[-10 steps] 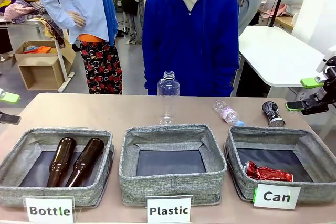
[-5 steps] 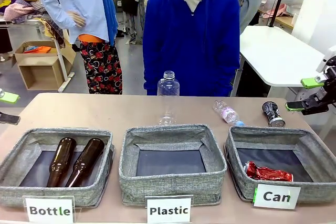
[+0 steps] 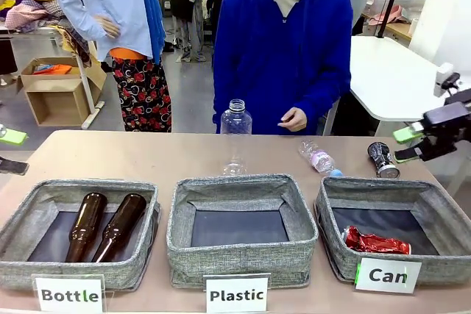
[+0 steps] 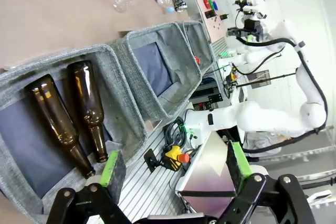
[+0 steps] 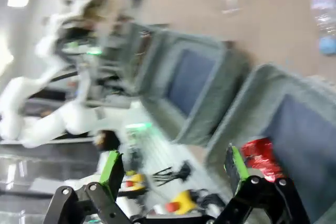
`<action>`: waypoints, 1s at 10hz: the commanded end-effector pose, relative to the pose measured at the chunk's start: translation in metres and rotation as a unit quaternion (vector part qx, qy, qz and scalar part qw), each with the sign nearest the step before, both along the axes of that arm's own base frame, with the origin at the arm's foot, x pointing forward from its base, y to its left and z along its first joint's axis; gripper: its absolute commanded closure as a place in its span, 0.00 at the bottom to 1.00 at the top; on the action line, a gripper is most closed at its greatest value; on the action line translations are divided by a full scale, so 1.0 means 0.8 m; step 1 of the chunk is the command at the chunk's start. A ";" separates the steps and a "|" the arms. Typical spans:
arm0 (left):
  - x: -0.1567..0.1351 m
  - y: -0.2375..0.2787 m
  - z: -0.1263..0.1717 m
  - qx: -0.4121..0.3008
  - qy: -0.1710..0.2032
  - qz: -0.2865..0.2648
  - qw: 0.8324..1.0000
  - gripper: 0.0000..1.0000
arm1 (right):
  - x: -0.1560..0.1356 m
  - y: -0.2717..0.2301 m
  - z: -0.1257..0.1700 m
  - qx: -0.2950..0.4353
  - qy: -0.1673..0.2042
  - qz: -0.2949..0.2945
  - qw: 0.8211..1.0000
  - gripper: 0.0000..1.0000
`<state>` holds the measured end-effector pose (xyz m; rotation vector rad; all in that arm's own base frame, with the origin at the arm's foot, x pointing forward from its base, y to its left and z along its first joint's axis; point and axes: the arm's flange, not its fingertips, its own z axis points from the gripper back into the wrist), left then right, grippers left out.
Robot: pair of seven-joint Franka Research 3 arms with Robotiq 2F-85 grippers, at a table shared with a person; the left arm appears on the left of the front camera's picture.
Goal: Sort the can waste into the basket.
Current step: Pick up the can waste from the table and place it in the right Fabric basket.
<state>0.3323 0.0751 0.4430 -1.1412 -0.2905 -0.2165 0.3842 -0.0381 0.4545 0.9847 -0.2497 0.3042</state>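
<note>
Two cans make up the waste here: the red can point(image 3: 375, 242), crushed, lies inside the basket point(image 3: 383, 193) labelled "Can" at the counter's near right corner, toward that basket's front wall. The black and silver can point(image 3: 383, 159) lies on its side on the bare counter point(image 3: 147, 156), just behind the basket's far rim and near the counter's right edge. The right end effector point(image 3: 405, 145) hangs at that right edge, well above the counter, with its fingers spread wide and nothing between them; its wrist view is blurred but shows the green pads well apart. The left end effector point(image 3: 10, 151) sits at the counter's left edge, likewise spread and empty. One clear plastic bottle point(image 3: 235, 134) stands upright toward the far edge, and another point(image 3: 318, 158) lies between it and the black and silver can. Two brown bottles point(image 3: 103, 226) lie in the "Bottle" basket point(image 3: 22, 215) at the near left corner.
</note>
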 end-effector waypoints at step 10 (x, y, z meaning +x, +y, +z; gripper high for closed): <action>-0.003 0.002 -0.001 -0.001 -0.004 -0.003 1.000 0.00 | 0.014 -0.034 0.012 -0.387 -0.045 -0.310 0.867 0.00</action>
